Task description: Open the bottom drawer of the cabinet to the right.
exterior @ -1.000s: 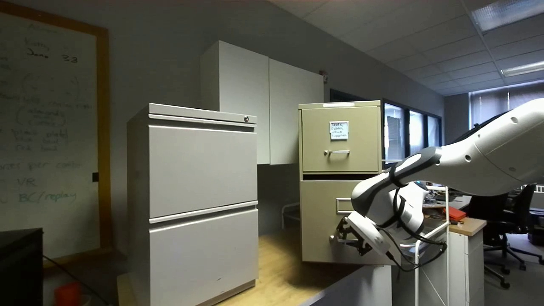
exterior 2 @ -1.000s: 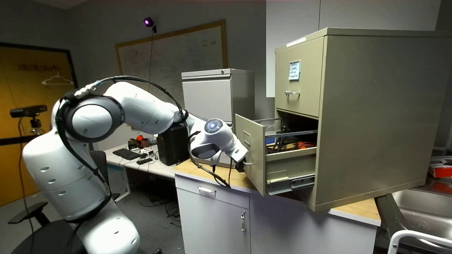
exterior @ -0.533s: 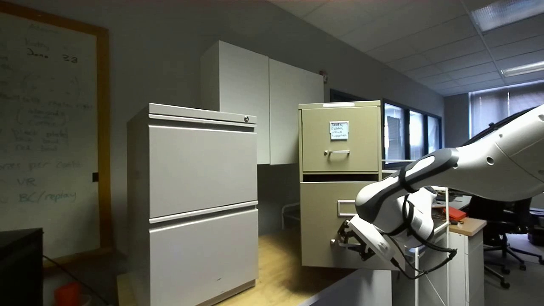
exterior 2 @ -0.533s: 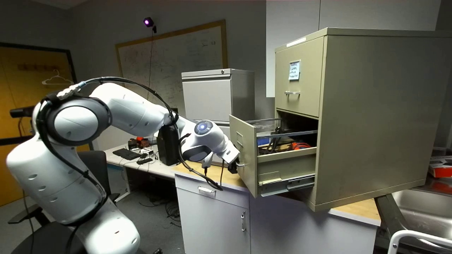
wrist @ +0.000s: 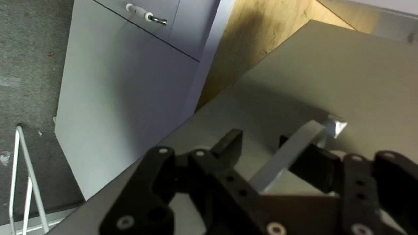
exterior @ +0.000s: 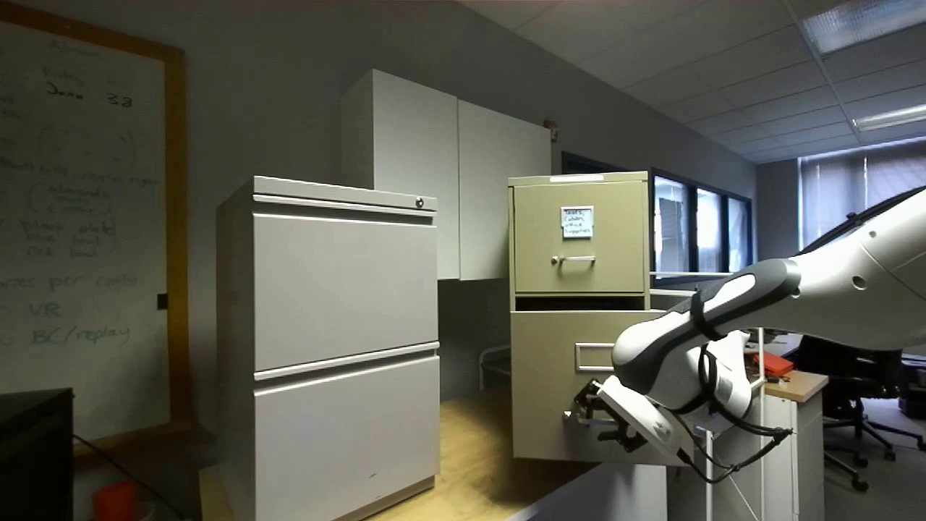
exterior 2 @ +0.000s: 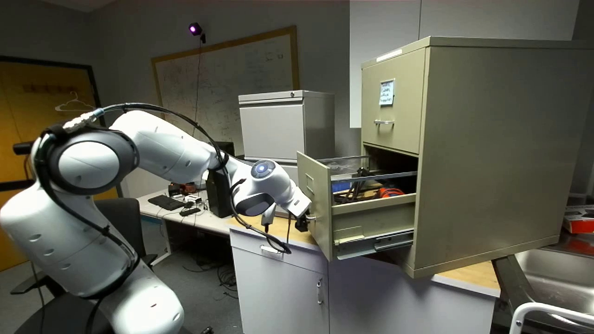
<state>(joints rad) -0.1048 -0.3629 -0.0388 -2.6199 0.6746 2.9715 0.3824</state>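
The tan cabinet [exterior: 532,242] stands on the counter and shows in both exterior views [exterior 2: 492,153]. Its bottom drawer [exterior: 542,383] is pulled well out; in an exterior view its front [exterior 2: 320,199] stands far ahead of the cabinet body, with tools and cables visible inside. My gripper [exterior: 602,416] is at the drawer's silver pull [exterior 2: 312,218]. In the wrist view the fingers [wrist: 261,145] are apart, with the pull [wrist: 289,155] running between them. The right finger reaches behind the pull; the left finger stands clear of it. The drawer front also fills the wrist view's right side [wrist: 359,81].
A light-grey two-drawer cabinet [exterior: 343,289] stands on the wooden counter [exterior: 470,449] beside the tan one. White base cupboards [exterior 2: 283,278] are below the drawer. A white metal frame [exterior: 762,376] stands near the arm. A sink [exterior 2: 547,273] lies past the cabinet.
The bottom drawer has come further out of the cabinet, towards the robot. My gripper and arm have moved back with it, away from the cabinet body.
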